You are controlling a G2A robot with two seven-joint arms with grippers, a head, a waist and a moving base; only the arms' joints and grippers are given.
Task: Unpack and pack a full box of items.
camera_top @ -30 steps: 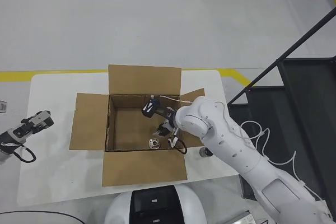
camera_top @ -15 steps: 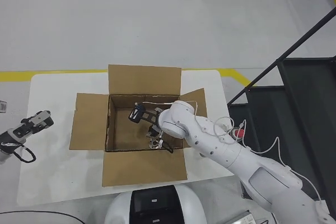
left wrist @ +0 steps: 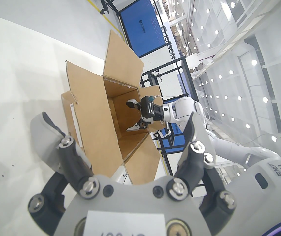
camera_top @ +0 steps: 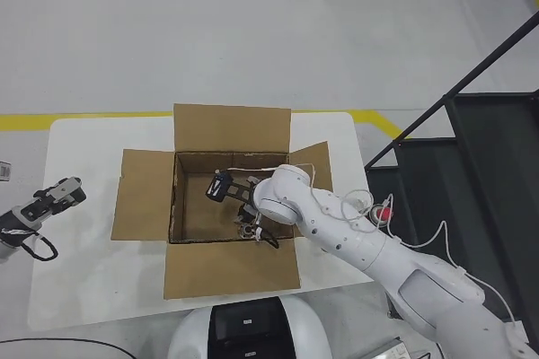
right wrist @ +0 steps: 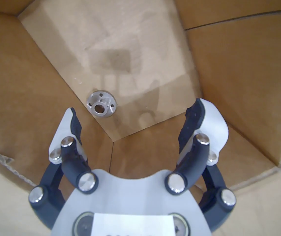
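Overhead, flange (right wrist: 101,104) half-hidden by right pincer (right wrist: 133,112)

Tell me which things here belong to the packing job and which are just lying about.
Job: cardboard box, metal flange on its floor, open right gripper over the flange.
Lying about: white table, black stairs, yellow floor line.

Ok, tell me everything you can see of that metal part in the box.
The metal part is a small round silvery flange with a raised hub, a dark centre bore and small holes around it. It lies flat, bore up, on the cardboard box floor by a side wall. The right gripper hangs above, jaws open, not touching it.
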